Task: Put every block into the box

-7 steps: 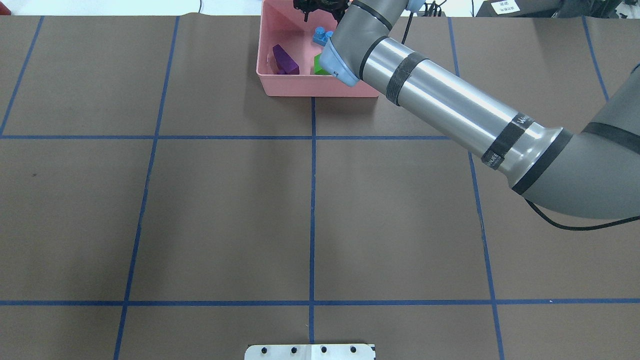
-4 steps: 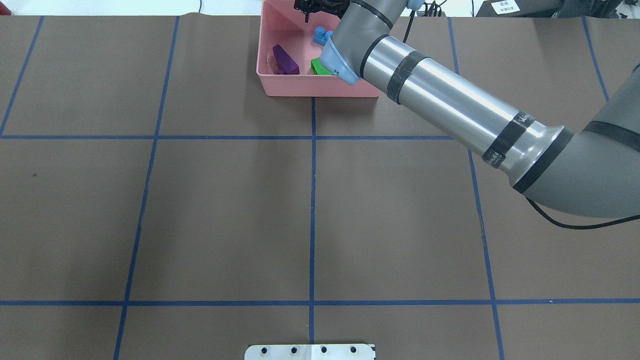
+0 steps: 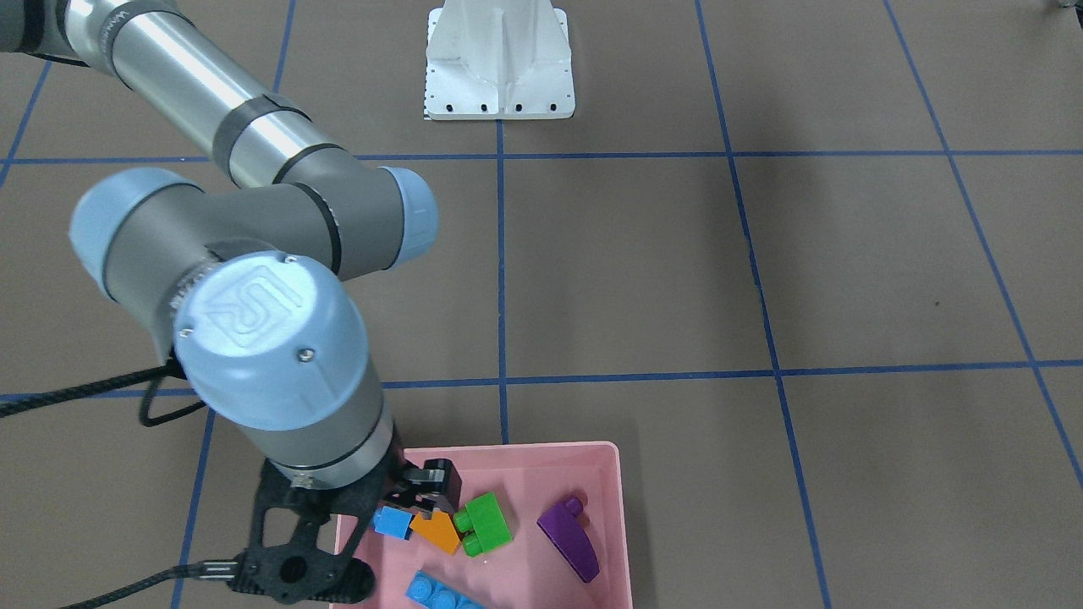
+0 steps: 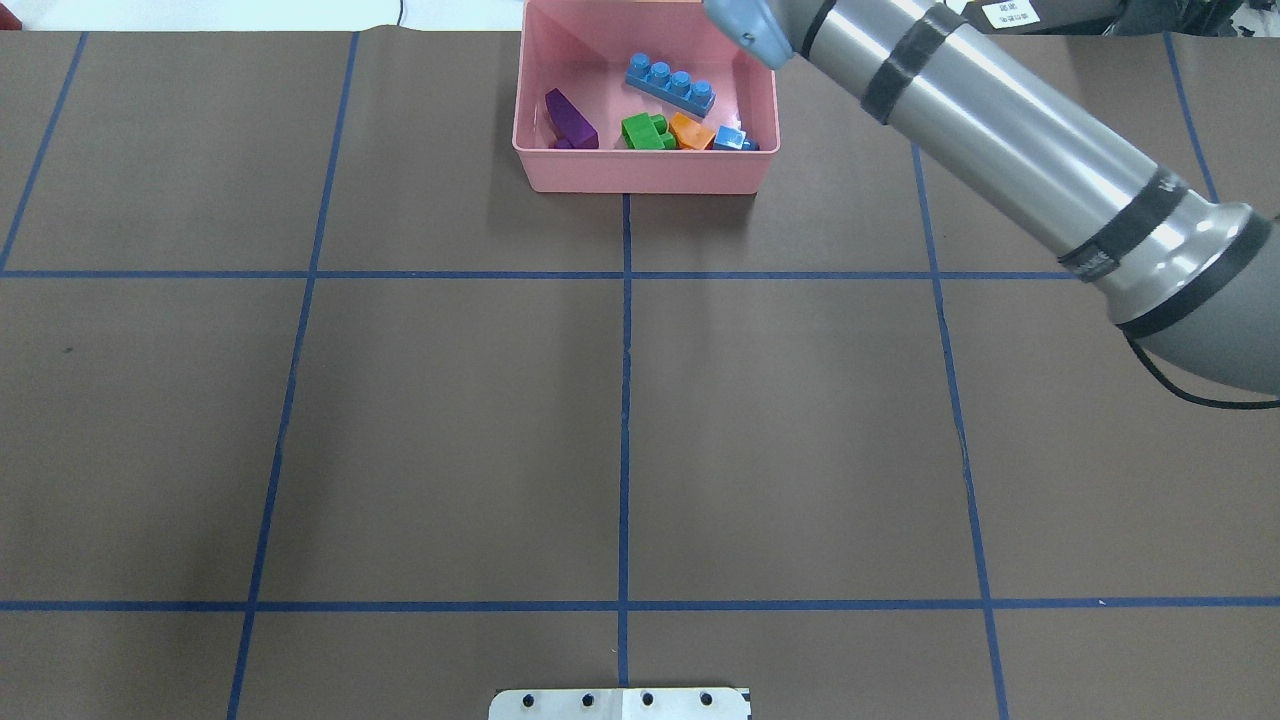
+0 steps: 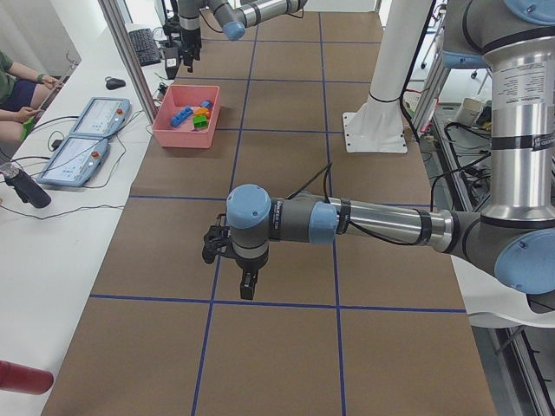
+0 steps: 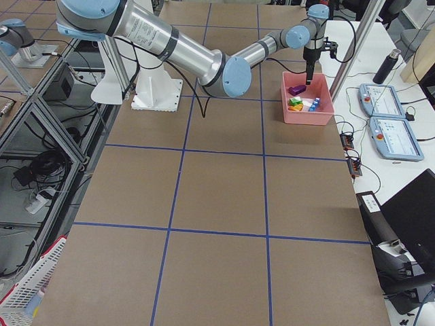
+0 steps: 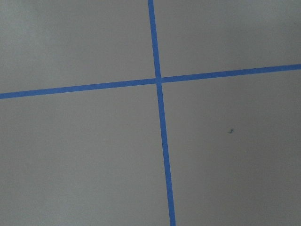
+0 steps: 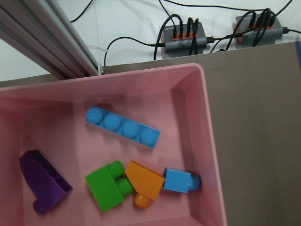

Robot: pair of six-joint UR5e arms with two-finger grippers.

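Note:
The pink box stands at the table's far edge, near the middle. All five blocks lie in it: long blue bar, purple wedge, green brick, orange brick, small blue cube. The right wrist view looks down on them: bar, wedge, green, orange, cube. My right gripper hangs above the box's corner by the small cube, open and empty, partly hidden by the wrist. My left gripper hovers over bare table; I cannot tell whether it is open or shut.
The white robot base stands mid-table at the near edge. Cable hubs and a metal post lie just beyond the box. Operator tablets sit on the side bench. Blue tape lines cross the brown table.
My right arm has risen and swung right, uncovering the box's right half. The long blue bar, orange brick and small blue cube now show. The green brick shifted a little.

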